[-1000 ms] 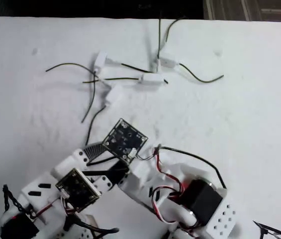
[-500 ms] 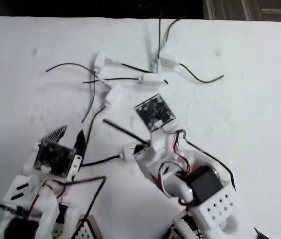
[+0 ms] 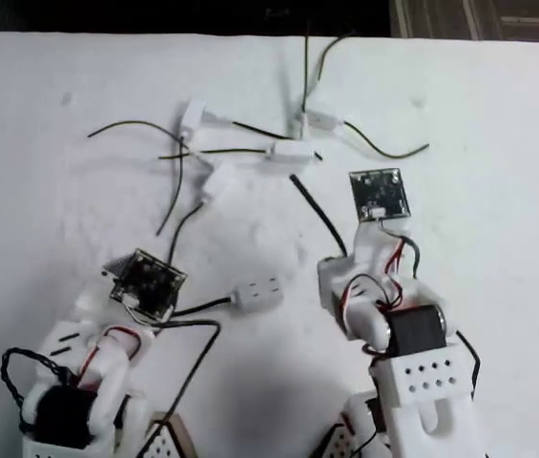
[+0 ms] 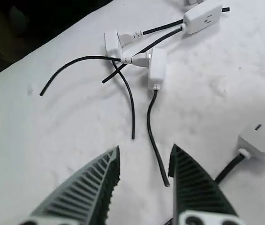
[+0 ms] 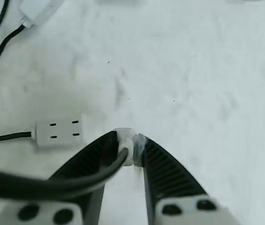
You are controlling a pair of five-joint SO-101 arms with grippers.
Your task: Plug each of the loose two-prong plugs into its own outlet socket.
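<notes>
White surface (image 3: 488, 143) spans the work area, with both arms based at its near edge.

Left arm (image 3: 88, 353): folded low at the near left, wrist angled toward the far side. Left jaws: released, tips spread just above the surface, with the loose end of a black cord (image 4: 153, 140) lying between them.

Right arm (image 3: 393, 324): extended up the near right, wrist pitched down. Right jaws: clenched on a white plug (image 5: 133, 146). The plug's black lead (image 3: 321, 215) trails away toward the far side.

Outlet strip (image 3: 259, 293): flat on the surface between the two arms, slots facing up. It lies near the held plug but apart from it.

Other plugs and sockets (image 3: 293, 150): tangled with their cords at the far middle of the surface, beyond both arms.
</notes>
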